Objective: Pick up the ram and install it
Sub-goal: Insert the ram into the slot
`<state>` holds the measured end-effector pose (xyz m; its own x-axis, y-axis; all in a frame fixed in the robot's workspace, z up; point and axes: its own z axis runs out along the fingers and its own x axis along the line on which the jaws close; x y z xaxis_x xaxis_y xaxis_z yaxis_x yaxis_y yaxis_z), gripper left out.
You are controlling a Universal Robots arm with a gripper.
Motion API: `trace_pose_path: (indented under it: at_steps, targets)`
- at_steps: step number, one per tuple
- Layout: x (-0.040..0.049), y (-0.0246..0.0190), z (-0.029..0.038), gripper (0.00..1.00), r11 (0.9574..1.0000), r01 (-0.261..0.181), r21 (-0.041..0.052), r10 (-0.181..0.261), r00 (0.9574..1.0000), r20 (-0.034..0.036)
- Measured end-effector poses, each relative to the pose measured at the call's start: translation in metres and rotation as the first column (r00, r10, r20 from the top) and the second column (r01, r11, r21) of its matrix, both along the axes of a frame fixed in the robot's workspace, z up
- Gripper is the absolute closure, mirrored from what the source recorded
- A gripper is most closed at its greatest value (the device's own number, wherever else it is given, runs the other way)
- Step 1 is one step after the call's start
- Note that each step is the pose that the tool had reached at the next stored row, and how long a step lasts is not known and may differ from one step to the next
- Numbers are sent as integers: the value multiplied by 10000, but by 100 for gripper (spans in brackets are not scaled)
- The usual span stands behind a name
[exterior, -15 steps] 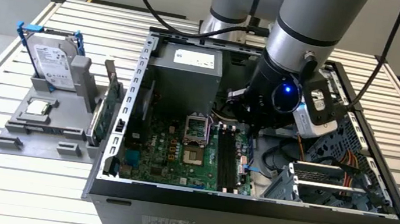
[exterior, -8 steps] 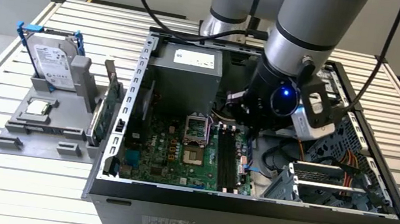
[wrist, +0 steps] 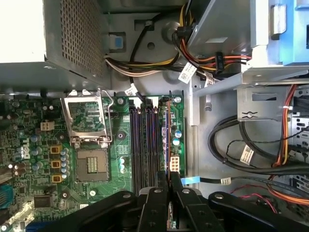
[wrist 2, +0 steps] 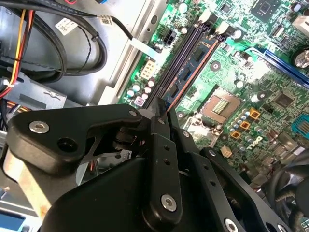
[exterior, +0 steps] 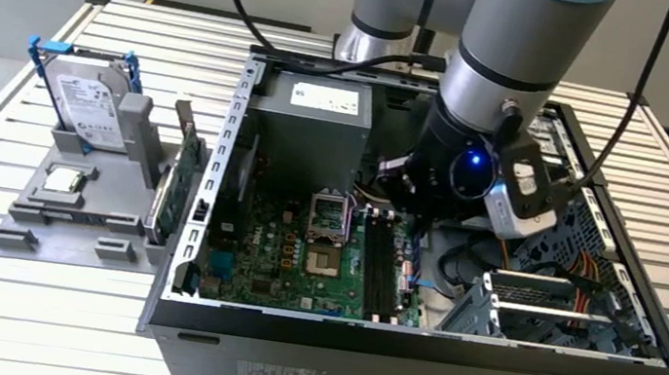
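1 thin stick, the ram (wrist: 166, 137), is pinched edge-up between the fingers of my claw (wrist: 169, 178), which are closed around its middle. In both wrist views it runs away from me along the row of long memory slots (wrist: 145, 145) on the motherboard (wrist: 29, 159), on the side away from the processor socket (wrist: 89, 162) in the first and on the socket side in the second. In the second wrist view the ram (wrist 2: 193, 72) looks close to the slots, though I cannot tell whether it is touching one or still above. In the exterior view my arm (exterior: 506, 84) reaches down inside the open case (exterior: 418, 342).

My worry is alignment. If the stick is tilted, or shifted a little along the slot, its notch would miss the key and a push would load the board rather than the contacts. I hold it around its middle, so pressure could sink 1 end first and leave the other end high. The white latches (wrist 2: 208, 17) at the far end could also block it if they are not swung out. Loose cables (wrist: 231, 145) lie just beside the slots and might snag my fingers.
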<state>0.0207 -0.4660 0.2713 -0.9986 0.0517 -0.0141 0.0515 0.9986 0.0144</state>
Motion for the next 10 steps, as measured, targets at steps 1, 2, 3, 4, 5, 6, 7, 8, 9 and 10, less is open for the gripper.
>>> trace_pose_path:
  at_steps: [1, 2, 3, 4, 5, 6, 7, 8, 9, 10]
  targets:
    - [0, 0, -8, 100, 10000, 0, 0, 0, 10000, 0]
    - [0, 0, -17, 100, 10000, 0, -1, 0, 10000, 0]
    - [1, 0, -26, 100, 10000, 0, 0, 0, 10000, 0]
    - [1, 0, -34, 100, 10000, 0, 0, 0, 10000, 0]
    - [1, 0, -41, 100, 10000, 0, -1, 0, 10000, 0]
    - [2, 0, -48, 100, 10000, 0, 0, 0, 10000, 0]
    - [3, 0, -55, 100, 10000, 0, -1, 0, 10000, 0]
    - [4, 0, -62, 100, 10000, 0, 0, 0, 10000, 0]
    - [5, 0, -71, 100, 10000, 0, 1, 0, 10000, 0]
    - [5, 0, -79, 100, 10000, 0, 1, 0, 10000, 0]
